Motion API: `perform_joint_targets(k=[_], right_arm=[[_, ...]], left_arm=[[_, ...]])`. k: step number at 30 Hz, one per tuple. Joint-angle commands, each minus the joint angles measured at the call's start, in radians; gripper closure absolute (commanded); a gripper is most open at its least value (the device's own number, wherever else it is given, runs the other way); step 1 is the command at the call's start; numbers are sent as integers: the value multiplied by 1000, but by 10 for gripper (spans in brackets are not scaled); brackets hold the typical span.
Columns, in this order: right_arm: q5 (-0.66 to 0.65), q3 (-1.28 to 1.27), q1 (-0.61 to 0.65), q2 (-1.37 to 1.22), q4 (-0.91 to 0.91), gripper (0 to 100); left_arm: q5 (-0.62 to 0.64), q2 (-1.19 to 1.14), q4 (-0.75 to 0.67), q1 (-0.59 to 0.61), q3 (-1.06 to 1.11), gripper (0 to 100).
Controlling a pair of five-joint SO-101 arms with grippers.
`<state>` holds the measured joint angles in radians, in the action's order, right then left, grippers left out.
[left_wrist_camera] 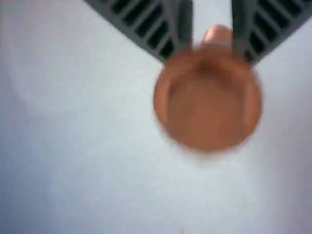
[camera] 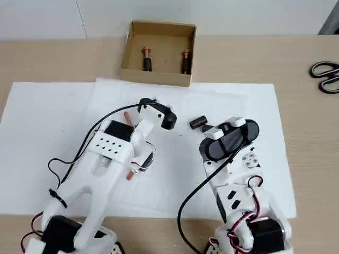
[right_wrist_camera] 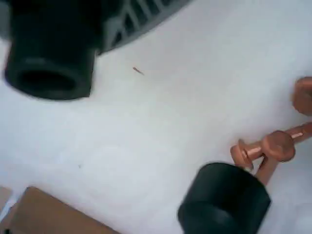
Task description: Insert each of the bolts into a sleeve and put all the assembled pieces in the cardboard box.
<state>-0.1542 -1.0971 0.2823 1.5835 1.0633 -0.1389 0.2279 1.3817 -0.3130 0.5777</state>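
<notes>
nearest the arms' bases, a loose bolt (camera: pixel 130 173) lies on the white sheet (camera: pixel 47 132), partly under the left arm. a little farther out, the left gripper (left_wrist_camera: pixel 210 36) has its jaws clamped on a copper bolt (left_wrist_camera: pixel 207 97), which the left wrist view shows head-on with its round head facing the camera and the dark ribbed fingers (left_wrist_camera: pixel 146 24) on either side of its shank; in the high view the other end of this bolt pokes out beside the arm. to its right, near the middle of the sheet, the right gripper (camera: pixel 204 126) grips a short black sleeve (camera: pixel 197 122), its open bore showing in the right wrist view, apart from the held bolt. beyond both, at the far edge of the sheet, stands the cardboard box (camera: pixel 159 78) with two assembled pieces (camera: pixel 146 59) lying side by side inside, apart from each other. a pair of scissors (camera: pixel 326 76) rests on the wooden table (camera: pixel 296 58) at the far right.
</notes>
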Motion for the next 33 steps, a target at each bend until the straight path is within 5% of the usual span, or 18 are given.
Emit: perform_joint_targets(k=[1, 33], right_arm=[[-2, 58, -7, 1, -19, 995], [-2, 58, -8, -1, -19, 995]], left_arm=[[-37, -3, -29, 6, -38, 880], [-37, -12, -259, 71, 74, 881]])
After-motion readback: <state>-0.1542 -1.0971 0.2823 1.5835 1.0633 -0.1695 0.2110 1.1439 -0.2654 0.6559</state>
